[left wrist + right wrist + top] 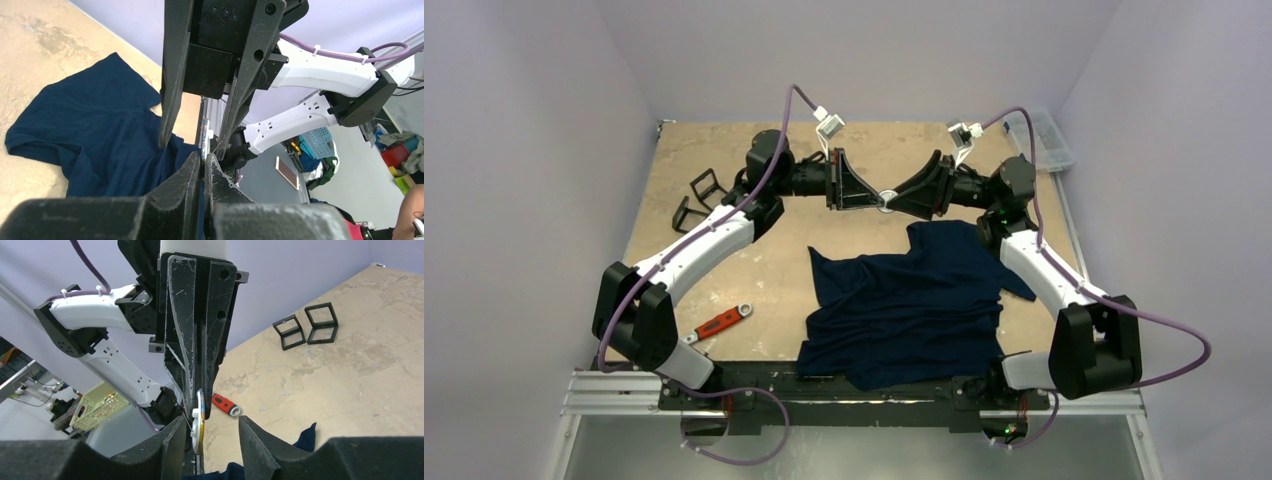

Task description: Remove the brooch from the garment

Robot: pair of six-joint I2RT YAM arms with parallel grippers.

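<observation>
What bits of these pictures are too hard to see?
The round white brooch: edge-on in right wrist view, tiny in top view, so its face is unreadable.
The dark navy T-shirt: in top view one edge lies under the right arm.
The red-handled tool: in right wrist view the left gripper hides one end of it.

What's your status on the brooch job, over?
Left gripper shut on brooch, held aloft. Right gripper open, jaws straddling it. Garment lies on table, brooch off it. Nothing in the way.
</observation>
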